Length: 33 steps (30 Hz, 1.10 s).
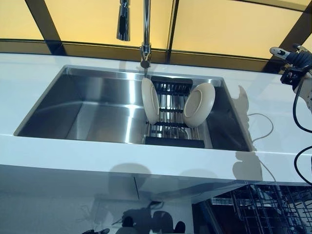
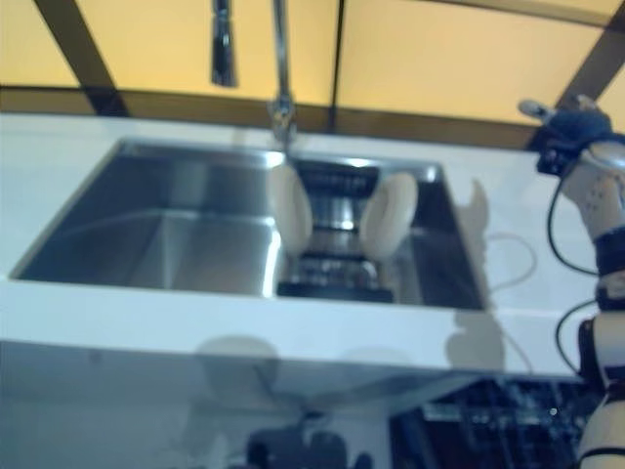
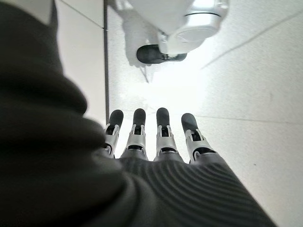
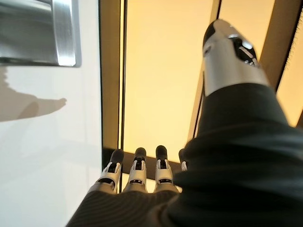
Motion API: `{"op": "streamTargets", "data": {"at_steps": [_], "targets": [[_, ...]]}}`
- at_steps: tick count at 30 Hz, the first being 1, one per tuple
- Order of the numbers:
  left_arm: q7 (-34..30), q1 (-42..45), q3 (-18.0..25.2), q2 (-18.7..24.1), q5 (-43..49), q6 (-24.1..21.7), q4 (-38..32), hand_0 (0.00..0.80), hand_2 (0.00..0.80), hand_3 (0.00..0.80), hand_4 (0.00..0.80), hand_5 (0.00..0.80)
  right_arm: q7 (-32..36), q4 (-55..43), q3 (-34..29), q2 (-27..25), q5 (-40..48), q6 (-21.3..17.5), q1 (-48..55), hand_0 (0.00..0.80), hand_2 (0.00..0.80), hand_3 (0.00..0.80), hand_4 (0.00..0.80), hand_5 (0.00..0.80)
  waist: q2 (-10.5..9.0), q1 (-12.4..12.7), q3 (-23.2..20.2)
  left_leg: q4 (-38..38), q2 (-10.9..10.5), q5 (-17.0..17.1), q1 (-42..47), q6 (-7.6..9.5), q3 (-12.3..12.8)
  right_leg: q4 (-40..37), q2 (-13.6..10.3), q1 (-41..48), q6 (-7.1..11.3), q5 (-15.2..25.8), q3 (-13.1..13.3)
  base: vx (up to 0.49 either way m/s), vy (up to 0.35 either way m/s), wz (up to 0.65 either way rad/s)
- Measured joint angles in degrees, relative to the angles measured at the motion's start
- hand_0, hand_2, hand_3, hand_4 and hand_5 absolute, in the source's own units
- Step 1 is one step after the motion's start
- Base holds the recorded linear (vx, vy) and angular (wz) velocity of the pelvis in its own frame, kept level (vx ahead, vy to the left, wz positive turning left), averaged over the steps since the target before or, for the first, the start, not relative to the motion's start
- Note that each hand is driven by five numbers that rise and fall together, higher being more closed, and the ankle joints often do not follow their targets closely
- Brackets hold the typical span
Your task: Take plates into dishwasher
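Two cream plates stand on edge in a black dish rack [image 1: 171,88] in the right part of the steel sink [image 1: 92,109]: the left plate [image 1: 150,100] nearly upright, the right plate [image 1: 199,104] leaning outward. My right hand [image 1: 292,56] is raised over the white counter's far right, well apart from the plates; in the right wrist view its fingers [image 4: 137,172] are straight and hold nothing. My left hand [image 3: 164,135] shows in the left wrist view and at the bottom edge of the left eye view, fingers straight and empty, hanging over a pale floor.
A tall faucet [image 1: 145,34] with a pull-out spray head [image 1: 124,22] rises behind the sink, just left of the rack. White counter [image 1: 273,102] surrounds the sink. A dark wire dishwasher rack [image 1: 263,209] sits below the counter at the lower right.
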Motion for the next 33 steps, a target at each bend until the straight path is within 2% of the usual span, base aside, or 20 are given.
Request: {"op": "streamTargets", "data": {"at_steps": [5, 12, 15, 20, 33], "targets": [[0.0, -0.3, 0.0, 0.0, 0.0, -0.3, 0.0, 0.0, 0.0, 0.0, 0.0, 0.0, 1.2, -1.5, 0.6, 1.0, 0.0, 1.1, 0.0, 0.0, 0.0, 0.0, 0.0, 0.0, 0.26, 0.1, 2.0, 0.0, -0.3, 0.3, -0.5, -0.02, -0.2, 0.0, 0.0, -0.3, -0.04, 0.1, -0.4, -0.013, 0.004, 0.04], [0.0, -1.0, 0.0, 0.0, -0.1, -0.7, -0.1, 0.0, 0.0, 0.0, 0.0, 0.0, 4.5, -1.4, 1.8, 2.9, -1.0, 5.1, 0.0, 0.0, 0.0, 0.0, 0.0, 0.0, 0.73, 0.3, 4.1, 0.0, -0.5, 0.4, -1.2, 0.03, -0.5, 0.0, 0.0, -0.8, -0.03, 0.1, -0.9, 0.002, 0.004, 0.02], [0.0, -1.3, 0.0, 0.0, -0.2, -1.1, -0.2, 0.0, 0.0, 0.0, 0.0, 0.0, 6.7, -1.3, 3.2, 3.0, -4.1, 7.0, 0.0, 0.0, 0.0, 0.0, 0.0, 0.0, 0.65, 0.2, 5.3, 0.0, -0.5, 0.5, -1.4, 0.05, -1.0, 0.0, -0.1, -0.8, -0.02, 0.1, -1.2, -0.008, -0.01, 0.04], [0.1, -1.5, 0.0, 0.1, -0.3, -1.1, -0.5, 0.0, 0.0, 0.0, 0.0, 0.0, 8.4, -1.2, 5.4, 3.0, -5.7, 8.4, -0.3, 0.0, 0.0, 0.0, 0.0, 0.0, 0.42, 0.3, 5.9, 0.0, -0.5, 0.6, -2.2, 0.04, -1.2, 0.0, 0.0, -1.5, -0.02, 0.1, -1.4, -0.004, -0.01, 0.02], [0.4, -2.7, 0.0, 0.7, -0.5, -1.0, -1.2, 0.0, 0.0, 0.0, 0.0, 0.0, 10.7, -1.3, 5.6, 3.0, -5.8, 10.6, -0.8, 0.0, 0.0, 0.0, 0.0, 0.0, -0.78, 0.9, 7.4, 0.0, -0.5, 0.6, -2.2, 0.01, -1.2, 0.0, 0.0, -1.4, -0.03, 0.1, -1.4, 0.0, 0.0, 0.0]]}}
